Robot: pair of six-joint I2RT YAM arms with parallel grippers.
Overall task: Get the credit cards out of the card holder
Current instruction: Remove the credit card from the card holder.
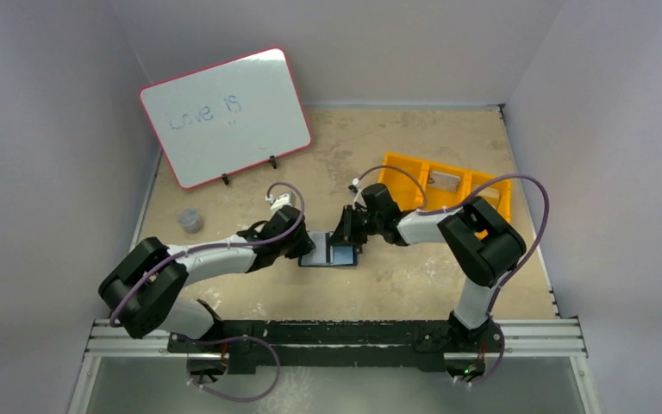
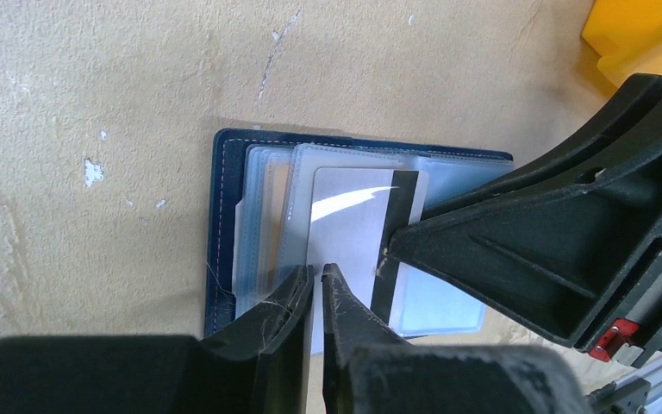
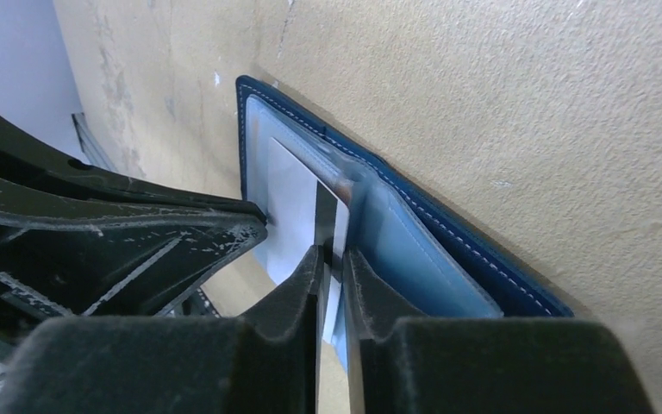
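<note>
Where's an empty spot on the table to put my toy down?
Bare tabletop lies between the whiteboard and the orange tray, and between the card holder and the arms' rail. It's crowded mid-table, where the left gripper and right gripper meet over the card holder.

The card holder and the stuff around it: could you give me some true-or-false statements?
The holder lies open on the table. True.
The striped card is fully out of the holder. False: it sits partly in a clear pocket.
The card's edge sits between the right fingers. True.
The tray is empty. False: a pale card lies in its middle compartment.
The whiteboard is blank. False: it reads "Love is".
</note>
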